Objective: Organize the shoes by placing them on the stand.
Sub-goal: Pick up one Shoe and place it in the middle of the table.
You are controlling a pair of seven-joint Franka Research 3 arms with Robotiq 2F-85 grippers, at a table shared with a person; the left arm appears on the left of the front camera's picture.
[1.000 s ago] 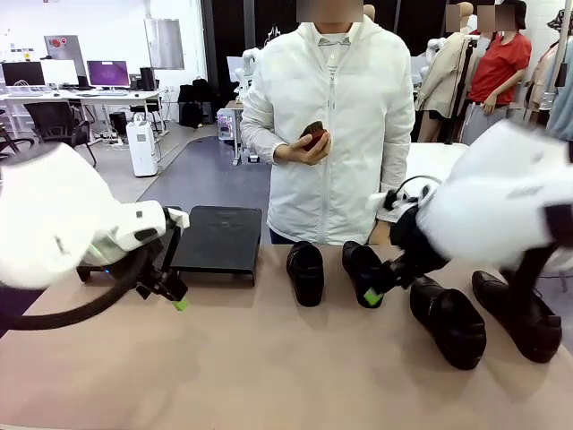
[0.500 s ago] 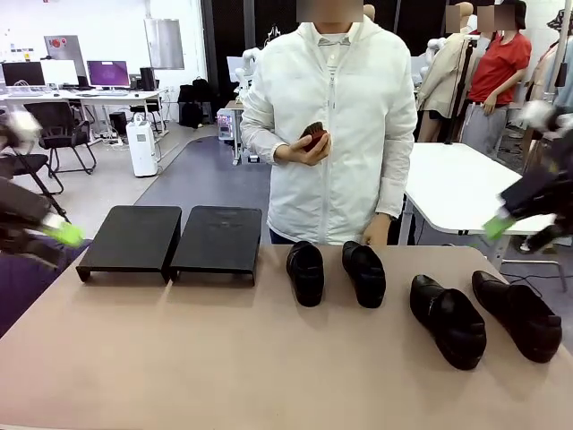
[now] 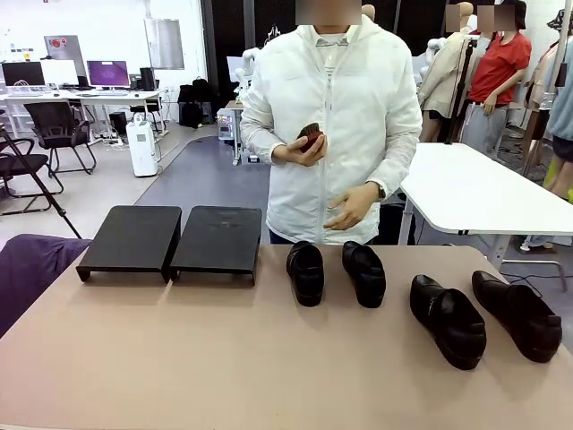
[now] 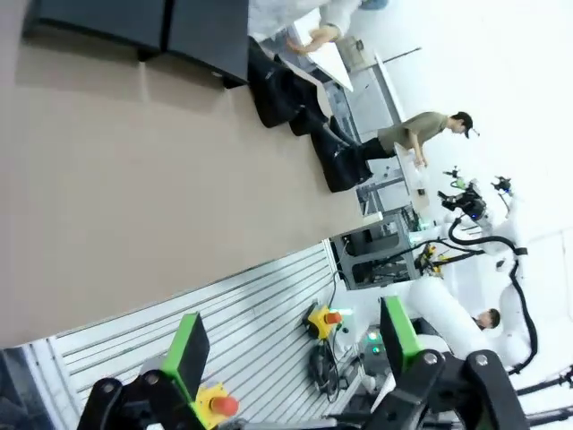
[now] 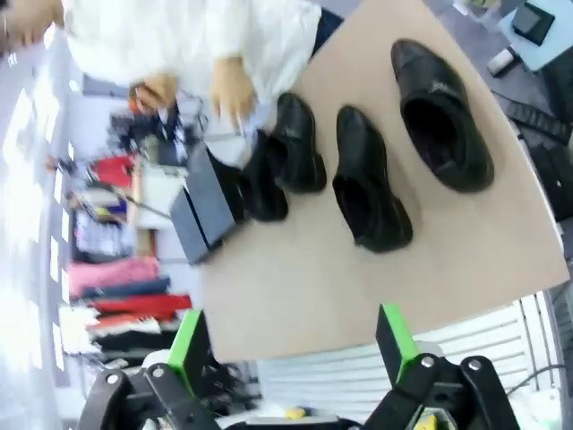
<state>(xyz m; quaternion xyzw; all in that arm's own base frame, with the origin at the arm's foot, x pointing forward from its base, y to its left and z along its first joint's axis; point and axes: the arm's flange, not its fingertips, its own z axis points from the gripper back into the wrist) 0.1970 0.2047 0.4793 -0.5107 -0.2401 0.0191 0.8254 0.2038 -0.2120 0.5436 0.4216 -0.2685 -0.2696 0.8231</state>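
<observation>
The left claw (image 4: 294, 345) hangs with its jaws spread wide and nothing between them. It sits out past the near edge of the bench (image 3: 224, 367), above a slatted panel and a yellow box with a red button (image 4: 215, 408). The right claw (image 5: 291, 345) is equally wide and empty, high out past the edge of the bench and looking down on the shoes (image 5: 367, 184).

No shoe is on the stand (image 3: 219, 235) yet. Its two black sections sit side by side at the far left of the bench with bare tops. All four shoes rest on the bench to the right of it. Two stand close together near the middle, and two lie angled, farther right and nearer.

The task looks to be at its very start, and the step in hand is picking a first shoe. The next move calls for one claw to come down over a shoe, close across its narrow width or on the rim of its opening, lift it, and carry it left to the stand. The middle shoe nearest the stand seems the shortest carry. The right-hand two would have to pass over or around the middle two.

A person (image 3: 331, 107) stands at the far side. One hand (image 3: 351, 208) hovers just above and beyond the middle shoes, likely in the way of a reach there. The other holds a small dark object (image 3: 312, 136) at chest height. A white table (image 3: 466, 188) stands far right, and a purple-covered shape (image 3: 27, 269) lies off the bench at left.
</observation>
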